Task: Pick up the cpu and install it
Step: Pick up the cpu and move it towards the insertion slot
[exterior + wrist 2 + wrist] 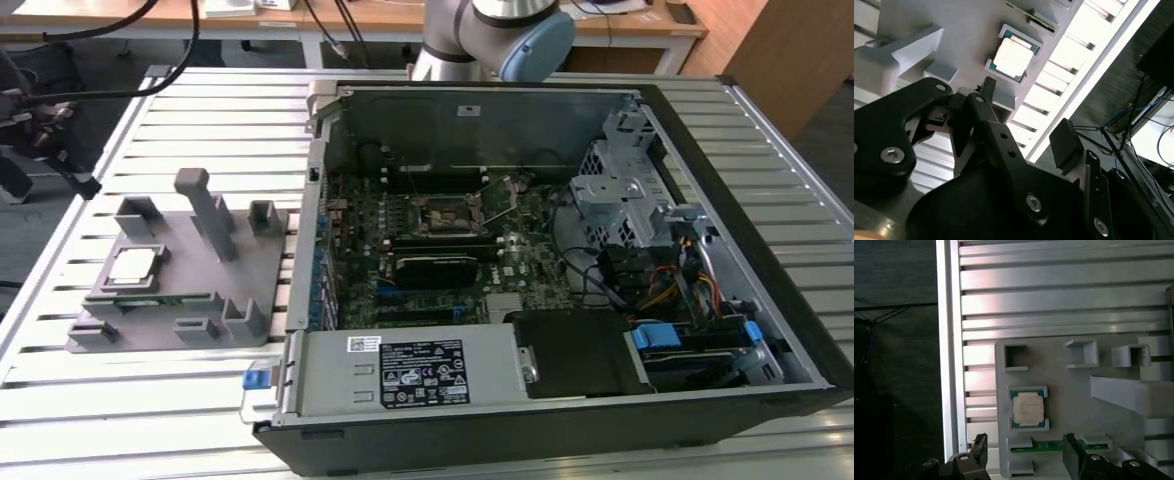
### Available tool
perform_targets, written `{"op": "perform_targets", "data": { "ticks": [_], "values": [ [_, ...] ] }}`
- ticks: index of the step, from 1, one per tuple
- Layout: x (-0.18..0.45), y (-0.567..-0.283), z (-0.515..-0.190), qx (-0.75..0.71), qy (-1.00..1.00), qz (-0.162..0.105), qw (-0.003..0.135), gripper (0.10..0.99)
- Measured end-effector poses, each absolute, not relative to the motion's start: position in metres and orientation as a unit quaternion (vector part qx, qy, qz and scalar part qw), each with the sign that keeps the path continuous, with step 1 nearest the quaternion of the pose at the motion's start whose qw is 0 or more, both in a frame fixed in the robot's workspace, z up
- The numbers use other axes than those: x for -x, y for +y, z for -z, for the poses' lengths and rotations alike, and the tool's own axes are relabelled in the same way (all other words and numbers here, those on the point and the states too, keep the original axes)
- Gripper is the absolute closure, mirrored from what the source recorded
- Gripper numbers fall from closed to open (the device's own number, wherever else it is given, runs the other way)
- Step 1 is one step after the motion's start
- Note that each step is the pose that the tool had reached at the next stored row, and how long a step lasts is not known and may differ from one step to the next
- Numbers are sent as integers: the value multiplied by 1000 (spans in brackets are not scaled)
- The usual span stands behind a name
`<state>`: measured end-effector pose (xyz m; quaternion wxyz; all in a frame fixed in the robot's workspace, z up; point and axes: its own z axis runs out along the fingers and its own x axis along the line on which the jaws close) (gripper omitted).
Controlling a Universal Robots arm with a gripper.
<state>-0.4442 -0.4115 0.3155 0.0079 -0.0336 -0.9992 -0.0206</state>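
The cpu is a small square chip with a pale silver top. It lies flat in a pocket of the grey plastic fixture at the exterior view's left. In both wrist views the cpu sits just beyond my black fingertips. My gripper hangs above the fixture, open, with nothing between its fingers. The socket on the green motherboard sits in the middle of the open computer case.
A thin green memory stick lies in a fixture slot beside the cpu. Tall grey posts rise from the fixture. The slatted metal table ends at an edge close to the fixture. Cables and a drive cage crowd the case's right side.
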Motion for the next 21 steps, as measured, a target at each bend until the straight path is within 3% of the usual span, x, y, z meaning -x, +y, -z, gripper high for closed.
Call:
{"op": "perform_targets", "data": {
  "ticks": [1, 21],
  "values": [
    [442, -411, -314, 32, -999, 21, 8, 380],
    [435, -411, -288, 31, -999, 21, 8, 380]
  ]
}}
